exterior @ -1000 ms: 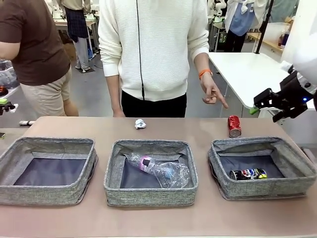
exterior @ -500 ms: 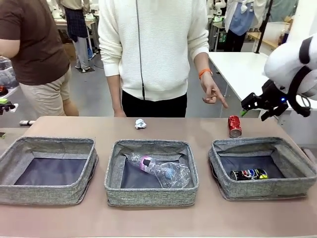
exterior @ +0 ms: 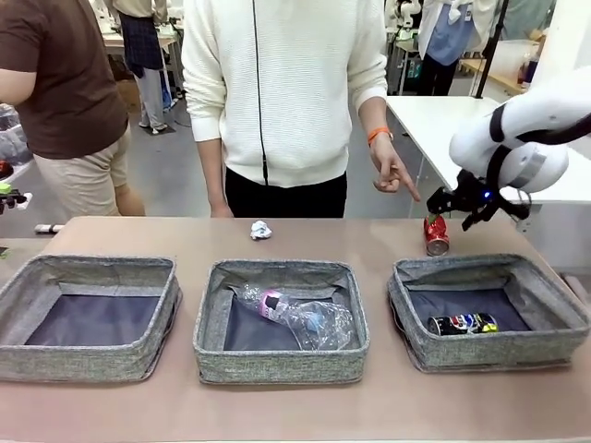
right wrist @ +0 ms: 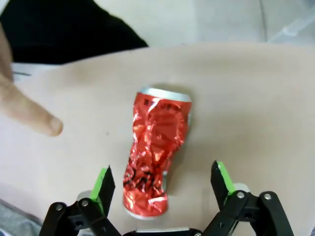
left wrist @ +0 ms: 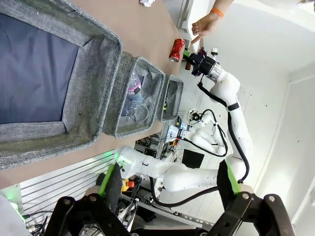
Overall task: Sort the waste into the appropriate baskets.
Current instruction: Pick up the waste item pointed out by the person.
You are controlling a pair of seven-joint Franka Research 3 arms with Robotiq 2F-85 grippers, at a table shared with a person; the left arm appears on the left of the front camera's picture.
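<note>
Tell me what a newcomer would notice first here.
A crushed red can lies at the far right of the table, with the open right end effector hovering just above it and a person's hand pointing at it. In front sit three grey baskets in a row; the middle one holds a clear bottle.

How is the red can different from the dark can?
The red can is on the table; the dark can lies in the right basket. The red can is shiny red; the dark can is black with coloured print. Both are small drink cans.
</note>
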